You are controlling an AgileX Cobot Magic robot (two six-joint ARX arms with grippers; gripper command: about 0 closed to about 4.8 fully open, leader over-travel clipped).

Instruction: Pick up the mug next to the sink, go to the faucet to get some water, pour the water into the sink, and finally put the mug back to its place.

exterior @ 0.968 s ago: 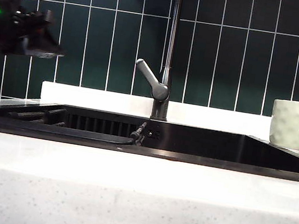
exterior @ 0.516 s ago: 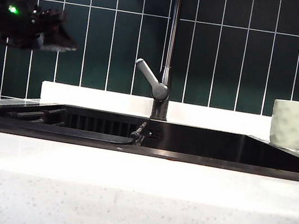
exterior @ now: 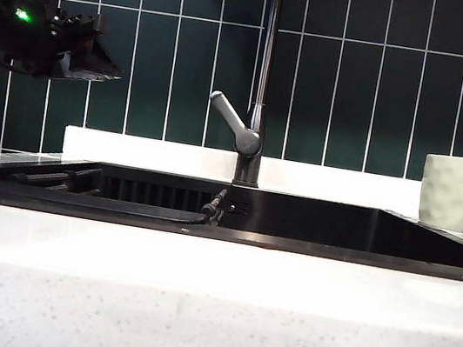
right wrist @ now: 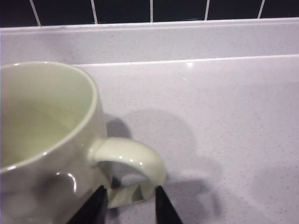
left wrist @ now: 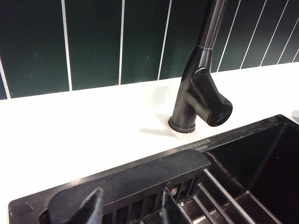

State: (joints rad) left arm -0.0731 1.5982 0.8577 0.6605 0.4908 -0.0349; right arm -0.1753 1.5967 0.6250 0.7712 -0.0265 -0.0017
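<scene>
Right wrist view shows the right gripper (right wrist: 130,204) with fingers spread either side of the handle of the mug (right wrist: 44,135), not yet pinching, the mug standing on the bench (right wrist: 224,107) beside the sink (exterior: 295,219). Exterior view shows only the mug's side, the handle cut off, and there the left gripper (exterior: 90,63) has moved a little toward the faucet (exterior: 259,99); its fingers (left wrist: 88,207) are spread and hold nothing. The pick-up seems about to begin.

dark green tile wall (exterior: 359,88), white grout; white speckled counter (exterior: 210,311), white backsplash ledge (exterior: 146,153).
</scene>
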